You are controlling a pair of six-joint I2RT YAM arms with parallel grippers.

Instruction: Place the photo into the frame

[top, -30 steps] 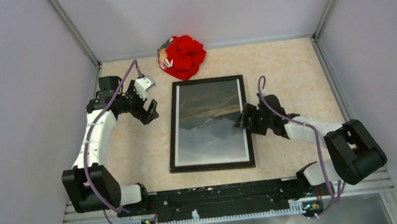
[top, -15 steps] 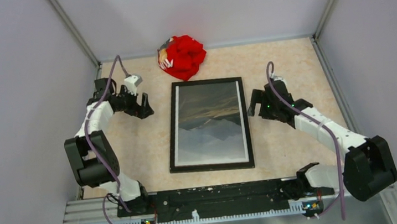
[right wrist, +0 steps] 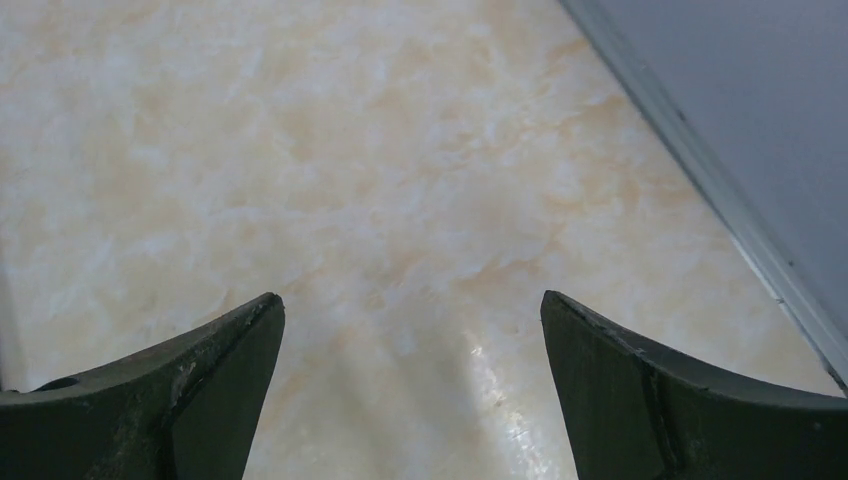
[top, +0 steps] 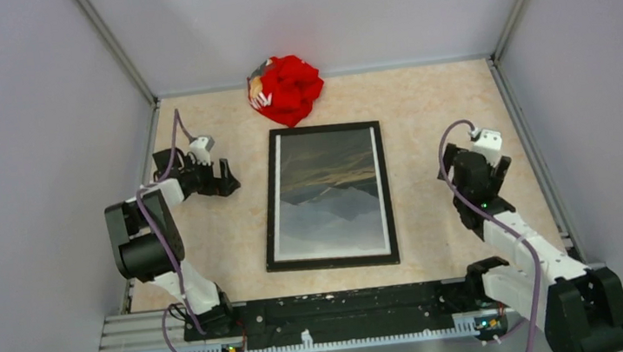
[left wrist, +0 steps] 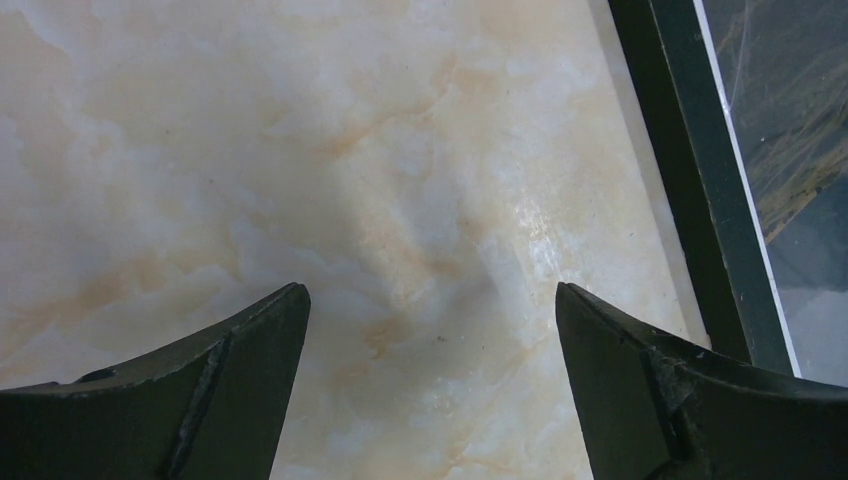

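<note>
On the left, the left gripper [left wrist: 430, 300] has drawn back towards the left wall since a second ago, its arm folding up; it now hangs low over the bare table [top: 210, 239], fingers spread wide with nothing between them, the frame's left bar just to its right in its own wrist view; in the middle, the frame [top: 321, 130] lies flat, black face up, and has not shifted, with the photo [top: 329, 193] lying inside it, its thin white edge running even along the black border on all sides that show; on the right comes the larger change: a second ago the right gripper [right wrist: 410, 298] was down at the frame's right bar, and it has since let go, lifted off and swung away to the right, so that it now hovers well apart from the frame near the right wall, fingers wide apart and empty over plain table; both arms pulling clear of a seated print suggests the task is as good as done, with no step left that I can see; as for writing, the red cloth bundle [top: 286, 89] beyond the frame carries a white mark on its left side, too small to read, and neither frame, print nor arms show any legible brand or label
</note>
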